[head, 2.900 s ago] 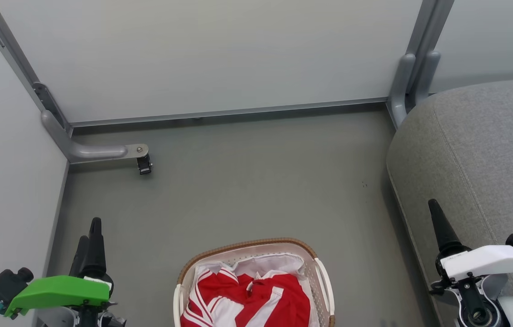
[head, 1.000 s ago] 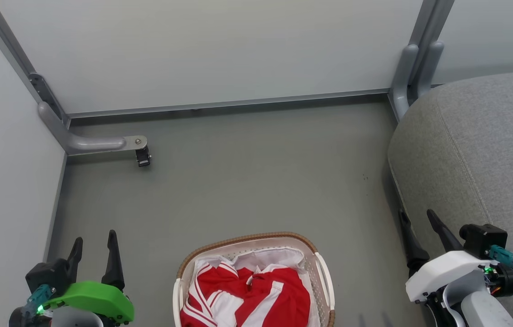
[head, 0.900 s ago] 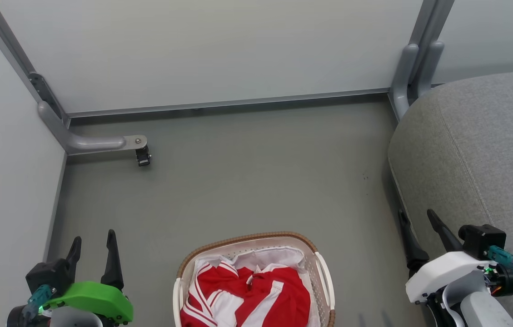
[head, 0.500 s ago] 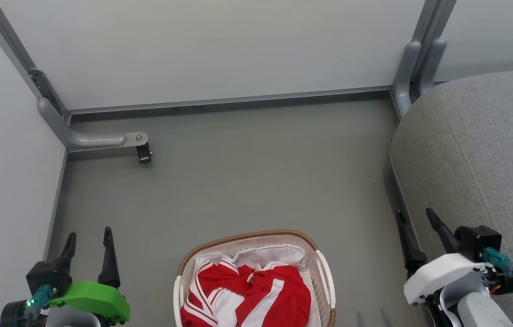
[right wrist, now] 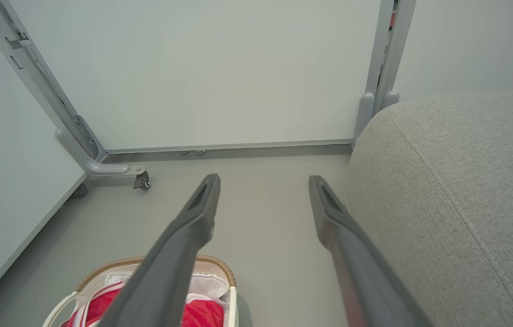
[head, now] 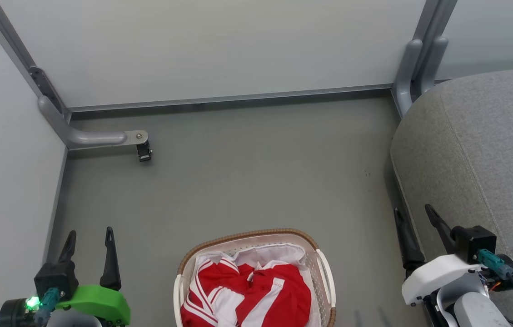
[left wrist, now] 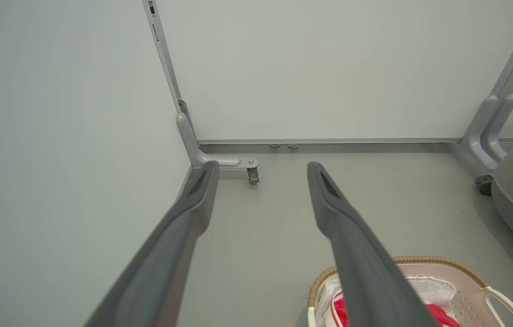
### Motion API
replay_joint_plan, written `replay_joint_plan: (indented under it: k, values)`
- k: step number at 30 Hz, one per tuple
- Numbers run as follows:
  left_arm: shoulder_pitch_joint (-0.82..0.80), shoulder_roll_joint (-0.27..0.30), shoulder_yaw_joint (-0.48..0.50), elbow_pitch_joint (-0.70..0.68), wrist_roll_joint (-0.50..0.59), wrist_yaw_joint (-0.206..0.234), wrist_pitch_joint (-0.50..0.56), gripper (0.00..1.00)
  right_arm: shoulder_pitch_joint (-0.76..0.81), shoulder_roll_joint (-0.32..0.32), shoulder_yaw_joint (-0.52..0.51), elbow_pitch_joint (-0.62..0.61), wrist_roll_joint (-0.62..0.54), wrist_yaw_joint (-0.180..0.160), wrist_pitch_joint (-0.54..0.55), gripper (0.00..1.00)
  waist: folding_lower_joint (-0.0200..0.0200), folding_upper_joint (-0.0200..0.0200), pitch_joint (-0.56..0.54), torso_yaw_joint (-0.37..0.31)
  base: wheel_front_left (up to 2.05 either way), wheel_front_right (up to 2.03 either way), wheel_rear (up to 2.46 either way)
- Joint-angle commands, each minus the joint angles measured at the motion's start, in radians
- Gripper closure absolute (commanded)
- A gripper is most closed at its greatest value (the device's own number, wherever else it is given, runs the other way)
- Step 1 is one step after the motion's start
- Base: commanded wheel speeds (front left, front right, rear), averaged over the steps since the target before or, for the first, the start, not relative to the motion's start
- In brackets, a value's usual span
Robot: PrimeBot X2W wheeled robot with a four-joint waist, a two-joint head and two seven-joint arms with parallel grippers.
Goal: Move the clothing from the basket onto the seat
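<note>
Clothing (head: 256, 295): found heaped in red folds with white stripes inside the basket (head: 247, 237), lying on the white liner (head: 279, 252) and well below the brown rim. Noted the basket standing on the grey floor (head: 238, 181), between the two arms at the bottom of the head view. Noted the seat (head: 488, 150) to the robot's right, apart from the basket across a strip of floor. Recorded the left gripper (head: 91, 231) released, fingers spread, grasping nothing, beside the basket without touching it. Recorded the right gripper (head: 412, 209) likewise released and empty, hovering at the seat's near edge. Compared with the earliest view: found both wrists turned, presenting two separated fingers where they had stood edge-on. Found the garments in the same folds.
</note>
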Motion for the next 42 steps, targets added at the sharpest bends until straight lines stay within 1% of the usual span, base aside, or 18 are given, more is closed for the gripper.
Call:
replay_joint_plan:
  k: [1,9,14,19,22,26,28,32,37,38,42]
  values:
    - [0.014,0.000,0.004,0.002,0.027,-0.004,-0.008,0.00,0.013,-0.002,-0.001,-0.001,-0.026,0.000,-0.010,0.00,-0.0001,-0.0001,0.001,-0.001,0.00,0.00,0.00]
    - [0.010,-0.005,0.003,0.018,0.078,-0.013,-0.019,0.00,-0.003,-0.001,0.009,0.012,-0.070,0.000,-0.020,0.00,-0.0001,-0.0001,0.024,-0.005,0.00,0.00,0.00]
    - [-0.010,-0.014,-0.001,0.035,0.063,-0.024,-0.017,0.00,-0.028,0.000,0.018,0.005,-0.072,0.000,-0.020,0.00,-0.0001,-0.0001,0.070,-0.014,0.00,0.00,0.00]
    - [-0.046,-0.022,-0.020,0.064,0.048,-0.039,-0.018,0.00,-0.058,0.002,0.030,0.000,-0.076,0.000,-0.020,0.00,-0.0001,-0.0001,0.139,-0.029,0.00,0.00,0.00]
    - [-0.068,-0.026,-0.047,0.085,0.036,-0.047,-0.017,0.00,-0.078,0.002,0.035,-0.003,-0.076,0.000,-0.020,0.00,-0.0001,-0.0001,0.179,-0.037,0.00,0.00,0.00]
    - [-0.100,-0.031,-0.086,0.126,-0.008,-0.055,-0.018,0.00,-0.101,0.001,0.055,0.008,-0.074,0.000,-0.020,0.00,-0.0001,-0.0001,0.236,-0.052,0.00,0.00,0.00]
    - [-0.125,-0.033,-0.116,0.141,-0.026,-0.055,-0.017,0.00,-0.122,0.000,0.066,0.012,-0.072,0.000,-0.020,0.00,-0.0001,-0.0001,0.265,-0.062,0.00,0.00,0.00]
    - [-0.173,-0.035,-0.226,0.168,-0.066,-0.055,-0.017,0.00,-0.155,0.003,0.076,0.003,-0.071,0.000,-0.020,0.00,-0.0001,-0.0001,0.333,-0.081,0.00,0.00,0.00]
    - [-0.249,-0.034,-0.370,0.212,-0.142,-0.055,-0.017,0.00,-0.204,0.006,0.087,-0.019,-0.078,0.000,-0.020,0.00,-0.0001,-0.0001,0.416,-0.101,0.00,0.00,0.00]
    - [-0.283,-0.029,-0.413,0.230,-0.165,-0.056,-0.017,0.00,-0.222,0.010,0.094,-0.032,-0.085,0.000,-0.020,0.00,-0.0001,-0.0001,0.451,-0.112,0.00,0.00,0.00]
    - [-0.345,-0.008,-0.493,0.269,-0.205,-0.056,-0.018,0.00,-0.258,0.020,0.105,-0.060,-0.093,0.000,-0.020,0.00,-0.0001,-0.0001,0.514,-0.130,0.00,0.00,0.00]
